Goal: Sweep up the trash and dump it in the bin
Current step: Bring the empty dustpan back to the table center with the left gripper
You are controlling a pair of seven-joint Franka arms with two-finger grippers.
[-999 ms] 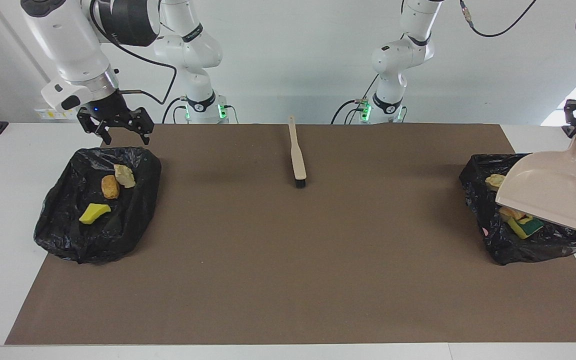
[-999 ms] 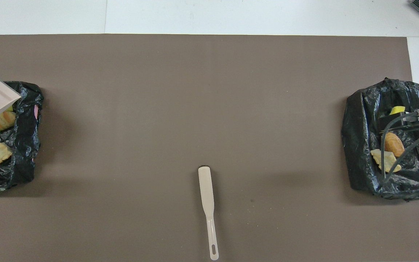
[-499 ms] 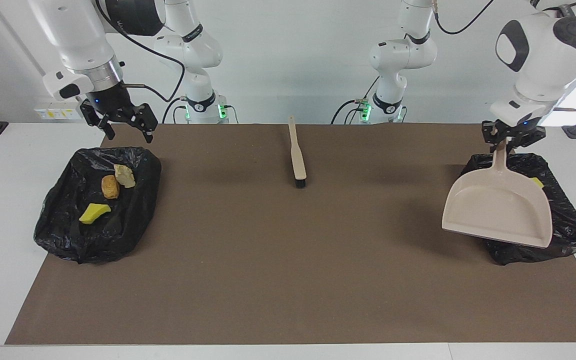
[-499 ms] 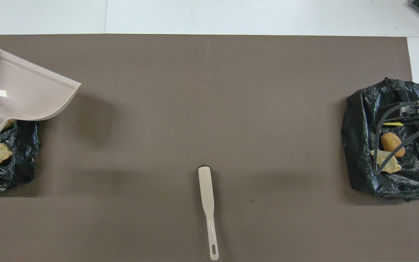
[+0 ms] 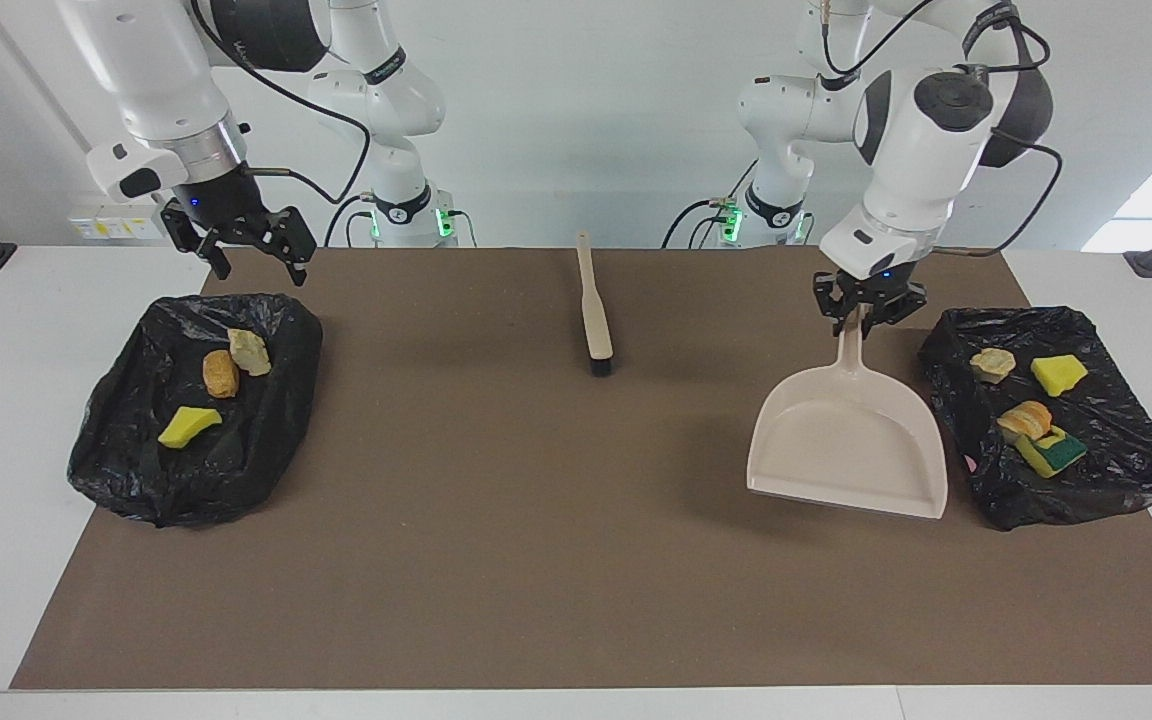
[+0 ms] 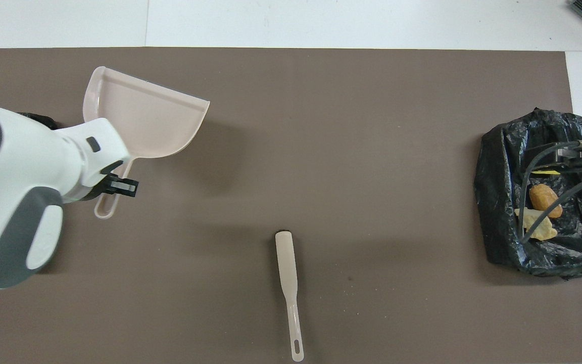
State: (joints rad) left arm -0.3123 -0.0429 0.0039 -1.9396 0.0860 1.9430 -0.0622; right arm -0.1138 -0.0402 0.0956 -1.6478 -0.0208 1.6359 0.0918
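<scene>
My left gripper [image 5: 861,315] is shut on the handle of the empty beige dustpan [image 5: 851,440], which hangs over the mat beside the black-lined bin [image 5: 1116,485] at the left arm's end. That bin holds trash: a beige lump [image 5: 992,364], a yellow sponge [image 5: 1058,374], an orange lump [image 5: 1024,420] and a green-backed sponge [image 5: 1051,452]. My right gripper [image 5: 251,255] is open, up over the inner side of the other bin [image 5: 136,460]. In it lie a beige lump [image 5: 248,351], an orange-brown lump [image 5: 220,373] and a yellow sponge [image 5: 188,426].
A beige hand brush [image 5: 594,320] lies on the brown mat [image 5: 536,560] midway between the arms, its handle toward the robots. In the overhead view the left arm's white body [image 6: 23,192] covers the bin at its end.
The left gripper has carried the dustpan off the bin at its end toward the table's middle, uncovering the trash there. The right gripper rose slightly, then stayed still.
</scene>
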